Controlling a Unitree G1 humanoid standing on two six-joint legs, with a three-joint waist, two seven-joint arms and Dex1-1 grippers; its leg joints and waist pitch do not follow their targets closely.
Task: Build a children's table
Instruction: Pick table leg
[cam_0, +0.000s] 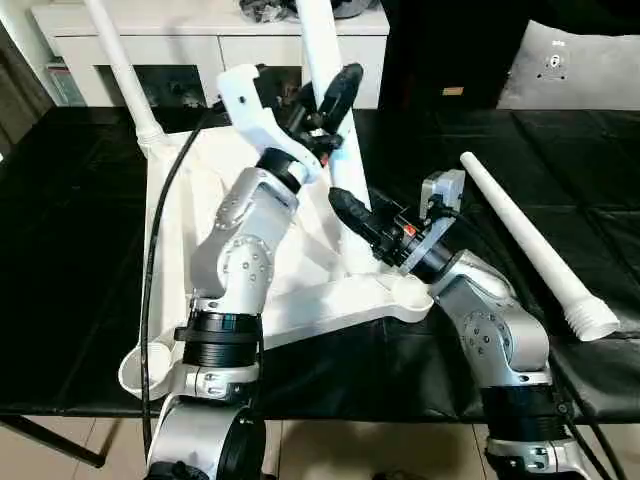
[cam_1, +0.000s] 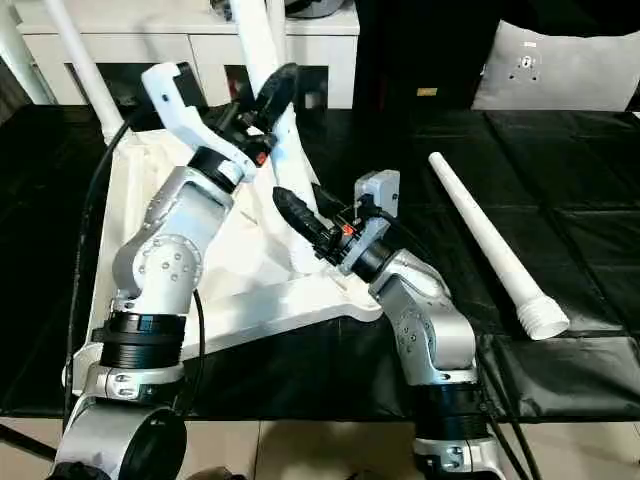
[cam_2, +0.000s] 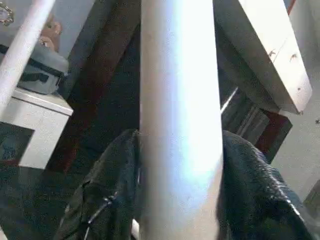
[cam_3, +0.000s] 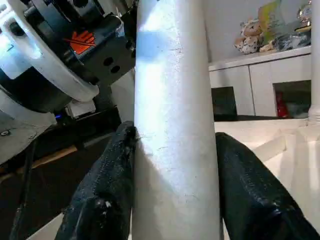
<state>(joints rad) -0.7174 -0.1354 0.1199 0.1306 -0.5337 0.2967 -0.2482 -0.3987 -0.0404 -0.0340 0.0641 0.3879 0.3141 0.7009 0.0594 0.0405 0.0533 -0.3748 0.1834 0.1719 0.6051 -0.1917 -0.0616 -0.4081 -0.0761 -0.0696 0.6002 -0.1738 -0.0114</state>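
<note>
I see the children's table top (cam_0: 300, 300) lying upside down, ribbed underside up, on a black work surface (cam_0: 70, 250), toward that surface's left half. One white leg (cam_0: 322, 60) stands upright by the near right corner of the overturned top, rising past the upper frame edge. A second leg (cam_0: 120, 65) stands in the far left corner socket of the top. A third leg (cam_0: 530, 245) lies loose on the black surface to the right of the top, well apart from it, its ribbed wide end toward the near edge. An empty round socket (cam_0: 412, 293) shows at the top's near right corner, another (cam_0: 143, 365) at its near left corner.

My left gripper (cam_2: 180, 165) is on the upright leg high up; in its wrist view both black fingers (cam_2: 107, 190) lie against the tube's two sides, jaws about half spread around it. My right gripper (cam_3: 175, 175) grips the same leg lower down, just above the top, with both fingers (cam_3: 105, 190) pressed to the tube at a similar half spread.

A white cabinet (cam_0: 200, 50) with dark glass doors stands beyond the far edge of the black surface.
</note>
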